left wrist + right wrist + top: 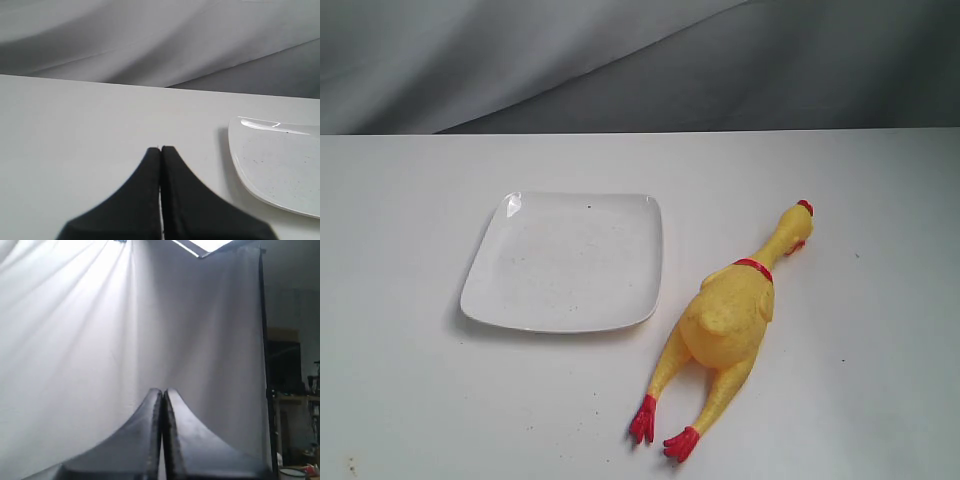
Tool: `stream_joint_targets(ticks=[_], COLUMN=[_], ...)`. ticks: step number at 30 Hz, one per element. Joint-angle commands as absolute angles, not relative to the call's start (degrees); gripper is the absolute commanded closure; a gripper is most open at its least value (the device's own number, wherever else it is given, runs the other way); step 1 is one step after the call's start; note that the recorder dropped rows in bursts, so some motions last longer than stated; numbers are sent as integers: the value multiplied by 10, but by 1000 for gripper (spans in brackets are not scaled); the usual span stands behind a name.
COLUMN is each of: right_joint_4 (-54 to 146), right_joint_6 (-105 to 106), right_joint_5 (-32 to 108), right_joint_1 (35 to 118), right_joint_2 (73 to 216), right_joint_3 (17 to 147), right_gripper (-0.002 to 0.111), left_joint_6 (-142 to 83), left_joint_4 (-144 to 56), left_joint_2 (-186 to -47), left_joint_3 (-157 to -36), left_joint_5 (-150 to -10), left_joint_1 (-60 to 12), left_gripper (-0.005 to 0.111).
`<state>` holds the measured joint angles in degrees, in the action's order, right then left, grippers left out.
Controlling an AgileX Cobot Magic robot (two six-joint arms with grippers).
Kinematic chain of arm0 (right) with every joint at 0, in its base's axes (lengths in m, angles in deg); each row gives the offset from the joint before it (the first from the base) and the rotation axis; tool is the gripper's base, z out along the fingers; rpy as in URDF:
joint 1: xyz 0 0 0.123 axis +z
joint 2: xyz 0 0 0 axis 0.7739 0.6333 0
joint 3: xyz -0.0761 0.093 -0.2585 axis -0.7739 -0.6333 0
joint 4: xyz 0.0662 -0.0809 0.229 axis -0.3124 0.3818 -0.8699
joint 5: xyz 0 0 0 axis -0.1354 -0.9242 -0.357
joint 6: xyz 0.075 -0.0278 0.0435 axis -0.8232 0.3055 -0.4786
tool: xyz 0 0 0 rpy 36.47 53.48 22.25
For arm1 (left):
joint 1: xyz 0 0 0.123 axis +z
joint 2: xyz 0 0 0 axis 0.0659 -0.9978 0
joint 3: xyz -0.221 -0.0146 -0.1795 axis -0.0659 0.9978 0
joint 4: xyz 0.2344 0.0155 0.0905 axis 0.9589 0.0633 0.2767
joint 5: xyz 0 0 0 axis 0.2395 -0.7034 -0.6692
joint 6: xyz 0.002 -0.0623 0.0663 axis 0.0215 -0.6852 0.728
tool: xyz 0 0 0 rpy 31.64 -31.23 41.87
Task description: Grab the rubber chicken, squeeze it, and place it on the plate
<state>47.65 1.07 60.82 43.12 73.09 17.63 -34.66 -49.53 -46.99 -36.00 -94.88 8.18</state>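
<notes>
The yellow rubber chicken (725, 320) lies flat on the white table, red feet toward the front edge, red comb pointing to the back right. Just left of it sits the white square plate (565, 262), with nothing on it; its corner also shows in the left wrist view as the plate (280, 167). Neither arm appears in the exterior view. My left gripper (161, 148) is shut with nothing in it, well above bare table off the plate's side. My right gripper (163, 390) is shut and holds nothing, facing a white curtain; the chicken is out of that view.
The white table (420, 400) runs back to a grey cloth backdrop (620, 60). In the right wrist view a dark stand pole (264, 340) and shelves with clutter (295, 390) show beside the curtain.
</notes>
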Motion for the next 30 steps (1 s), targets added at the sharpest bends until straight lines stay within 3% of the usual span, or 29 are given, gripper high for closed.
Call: stream_joint_targets(ticks=[1, 3, 13, 24, 30], right_joint_4=[483, 488, 803, 1434, 1463], right_joint_6=[-179, -313, -586, -1144, -1193], right_joint_5=[631, 621, 512, 642, 709], right_joint_1=[427, 427, 428, 428, 427], right_joint_2=[729, 729, 757, 1114, 1286], right_joint_3=[174, 174, 230, 483, 637], right_gripper=[108, 108, 108, 108, 108], left_joint_6=[-345, -346, -346, -347, -345], left_joint_4=[-495, -495, -495, -495, -495], left_joint_2=[-468, -468, -468, -468, -468], left_joint_3=[-357, -357, -357, -357, -357], left_joint_5=[-950, -950, -950, -950, -950], left_joint_1=[83, 83, 83, 83, 83], left_gripper=[107, 107, 107, 107, 107])
